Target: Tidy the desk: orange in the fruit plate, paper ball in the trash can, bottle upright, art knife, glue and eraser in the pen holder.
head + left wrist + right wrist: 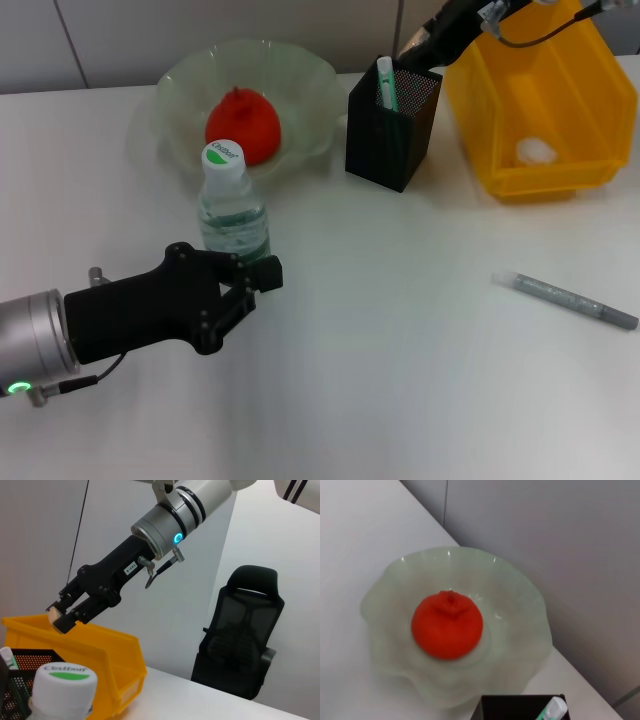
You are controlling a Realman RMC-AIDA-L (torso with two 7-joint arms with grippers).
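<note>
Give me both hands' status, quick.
Left hand: shut on the bottle, which stands upright.
Right hand: shut on the eraser, above the pen holder.

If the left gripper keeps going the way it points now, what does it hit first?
Most likely the bottle: the left gripper points up and right across the desk, its jaws right at the bottle's base. Depth is hard to judge; it may already touch.

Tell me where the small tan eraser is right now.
The small tan rectangular eraser is pinched in the right gripper, held in the air above the black mesh pen holder, beside the yellow plastic trash can at the desk's far right.
</note>
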